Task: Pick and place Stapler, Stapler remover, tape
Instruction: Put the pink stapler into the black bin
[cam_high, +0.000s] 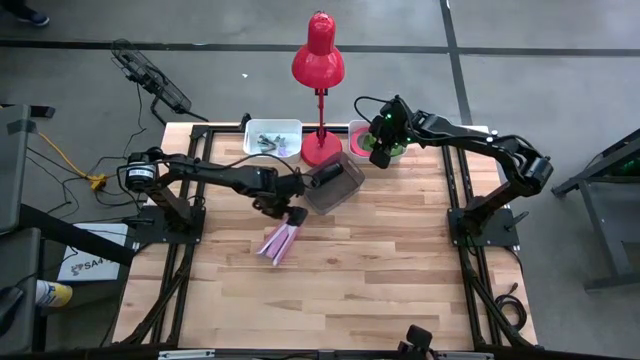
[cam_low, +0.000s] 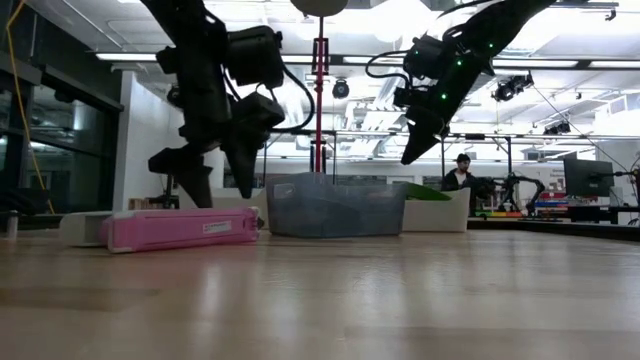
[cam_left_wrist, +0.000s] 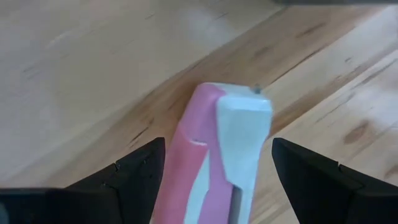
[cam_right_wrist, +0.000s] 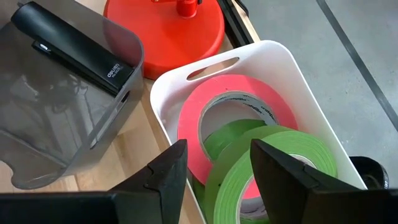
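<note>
A pink and white stapler lies flat on the wooden table, left of centre. My left gripper hangs open just above its far end, one finger on either side, not touching. A black stapler lies in a grey see-through bin. A pink ring of tape and two green ones lie piled in a white bin at the far edge. My right gripper hovers partly open above them. Small dark things lie in a white tray; I cannot tell whether one is the stapler remover.
A red desk lamp stands on its round base between the white tray and the tape bin, close to the grey bin. The near half of the table is bare wood. A person sits far behind the table.
</note>
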